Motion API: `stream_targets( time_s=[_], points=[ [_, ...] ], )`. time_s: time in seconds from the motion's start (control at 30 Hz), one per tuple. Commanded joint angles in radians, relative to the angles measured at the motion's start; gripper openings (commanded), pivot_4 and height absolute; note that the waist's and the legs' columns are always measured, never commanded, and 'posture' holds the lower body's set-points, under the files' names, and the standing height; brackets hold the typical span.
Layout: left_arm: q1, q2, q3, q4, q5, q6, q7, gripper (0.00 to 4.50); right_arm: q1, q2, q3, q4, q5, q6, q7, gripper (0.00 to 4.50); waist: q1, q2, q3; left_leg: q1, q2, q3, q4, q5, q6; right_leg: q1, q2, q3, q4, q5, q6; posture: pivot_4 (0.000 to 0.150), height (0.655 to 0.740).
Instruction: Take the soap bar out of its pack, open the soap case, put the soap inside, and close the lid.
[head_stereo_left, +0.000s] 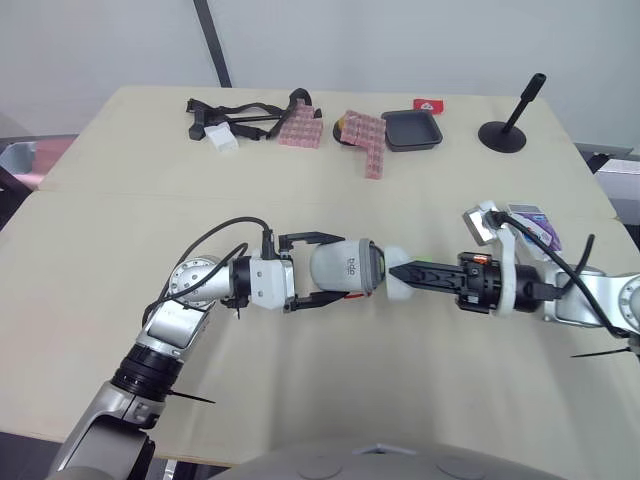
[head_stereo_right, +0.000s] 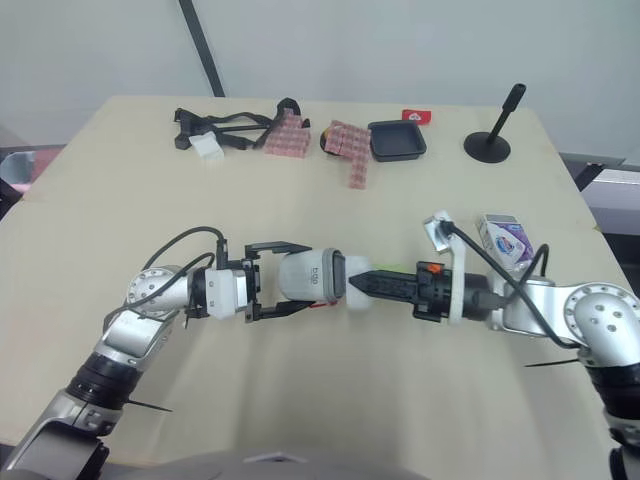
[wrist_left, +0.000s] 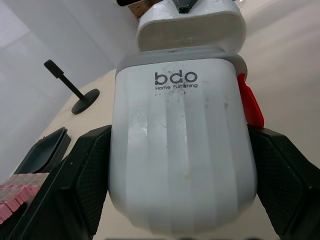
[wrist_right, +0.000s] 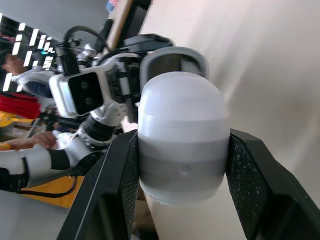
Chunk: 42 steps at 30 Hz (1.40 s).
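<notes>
1. The pale wooden table (head_stereo_left: 330, 390) runs under both my arms, which meet near its middle.
2. The soap case (wrist_left: 180, 150), white with a grey rim, is held off the table at the centre. Its long axis lies left to right, and its rimmed mouth faces right.
3. My left pincer (head_stereo_left: 335, 268) is clamped on the case, one black finger on the far side and one on the near side.
4. A white rounded piece with a grey band (wrist_right: 182, 125), which I judge to be the lid, sits right at the mouth of the case. I cannot tell whether it is touching the rim or just clear of it.
5. My right pincer (head_stereo_left: 400, 272) points left and pinches this lid between its two fingers. It is the pincer nearer the mouth, and the lid lines up with the case's long axis.
6. I judge that the next move is a straight slide along that left-right line while my left pincer holds the case level.
7. The soap pack (head_stereo_right: 505, 238), a small purple and white box, lies on the table to the right, just beyond my right forearm.
8. I cannot tell whether the soap bar is inside the case.
</notes>
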Motion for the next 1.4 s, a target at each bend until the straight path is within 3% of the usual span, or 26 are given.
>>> stream_targets(
  time_s=[0.03,0.3,0.47,0.8,1.27,1.33,1.4],
  points=[
    [-0.005,0.013,0.017,-0.013,-0.018,-0.005,0.006,3.48,0.023,-0.070,-0.097,0.027,-0.034,0.025,0.044,2.00,0.001,0.000,0.000,0.000,0.000,0.000,0.000,0.000,0.000,0.000,0.000,0.000,0.000,0.000,0.000,0.150,0.7400],
    [-0.008,0.024,0.021,-0.002,-0.023,-0.002,0.004,3.48,0.067,-0.282,-0.148,0.059,-0.447,0.076,0.157,2.00,0.003,0.000,0.000,-0.001,0.001,0.000,0.003,0.000,0.000,0.000,0.000,-0.001,0.001,0.000,0.000,0.150,0.7400],
    [-0.009,0.017,0.016,0.003,-0.019,-0.002,0.009,3.48,0.074,-0.256,-0.124,0.063,-0.615,0.083,0.137,2.00,0.000,0.000,0.000,-0.001,0.001,0.000,0.004,0.000,0.000,0.000,0.000,-0.001,0.002,0.000,0.000,0.150,0.7400],
    [0.000,0.013,0.015,-0.008,-0.012,0.003,0.025,3.48,-0.028,-0.005,-0.165,0.108,-0.677,0.151,-0.049,2.00,-0.009,0.001,-0.001,-0.001,0.001,0.000,0.005,0.001,0.000,-0.002,0.000,0.000,0.006,0.000,0.000,0.150,0.7400],
    [0.011,0.017,0.013,-0.022,-0.004,0.014,0.045,3.48,-0.073,0.096,-0.193,0.124,-0.757,0.241,-0.072,2.00,-0.011,0.001,-0.001,-0.001,0.001,0.000,0.005,0.001,0.000,-0.001,0.000,0.000,0.007,0.000,0.000,0.150,0.7400],
    [0.011,0.018,0.013,-0.022,-0.003,0.014,0.046,3.48,-0.070,0.101,-0.198,0.117,-0.765,0.257,-0.064,3.04,-0.012,0.001,-0.001,-0.001,0.001,0.000,0.005,0.001,0.000,-0.001,0.000,0.000,0.007,0.000,0.000,0.150,0.7400],
    [0.012,0.019,0.013,-0.022,-0.002,0.014,0.048,3.48,-0.069,0.113,-0.212,0.110,-0.769,0.263,-0.070,3.66,-0.012,0.001,-0.001,-0.001,0.001,0.000,0.005,0.001,0.000,-0.001,0.000,0.000,0.007,0.000,0.000,0.150,0.7400]
  ],
)
